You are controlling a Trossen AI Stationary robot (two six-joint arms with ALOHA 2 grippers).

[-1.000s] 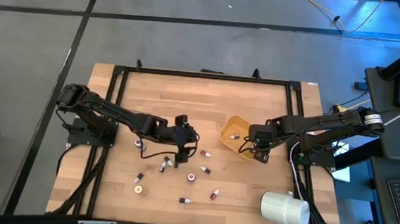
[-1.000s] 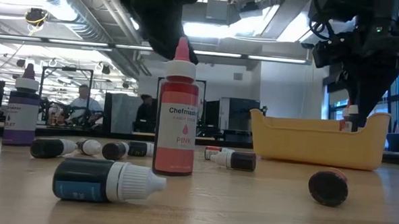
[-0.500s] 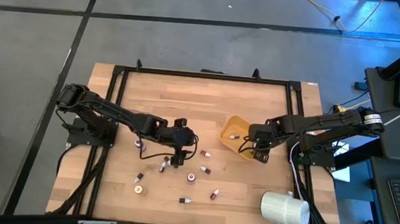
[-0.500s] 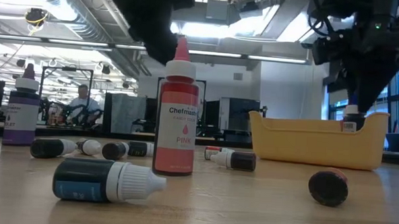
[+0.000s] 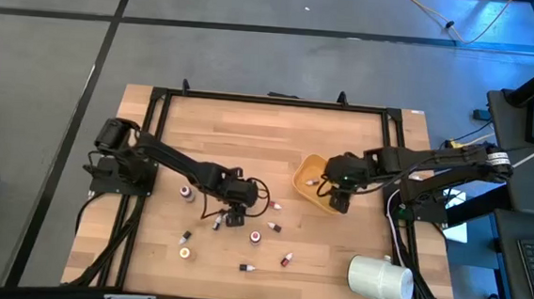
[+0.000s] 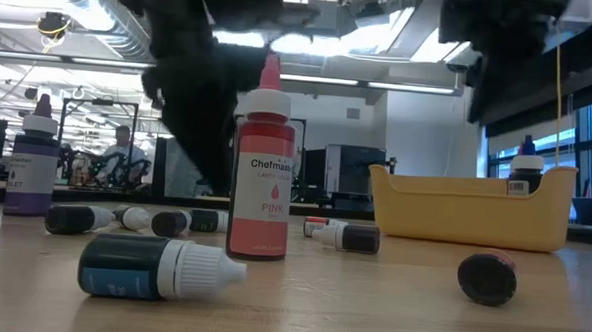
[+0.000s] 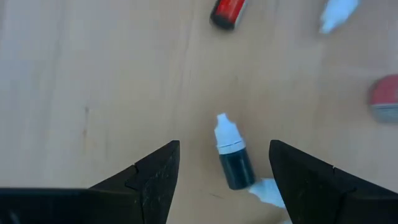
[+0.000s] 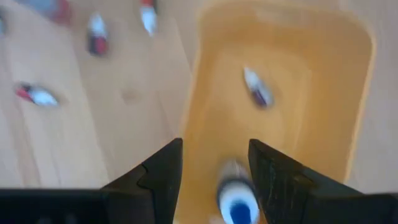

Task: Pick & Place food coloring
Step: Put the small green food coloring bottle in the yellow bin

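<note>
Dark bottle w/ white cap point(image 7: 231, 155) is lying on its side on the wood, betw. the open fingers of left claw point(image 7: 222, 177), cap pointing away from it. Red bottle point(image 7: 227, 10) is lying well ahead of that claw. Pink bottle point(image 6: 264, 165) is standing upright just beside it. Two bottles are sitting in the bowl under right claw point(image 8: 214, 180): one upright w/ white cap point(image 8: 236, 198) betw. its fingers, one lying flat point(image 8: 257, 88) ahead.
</note>
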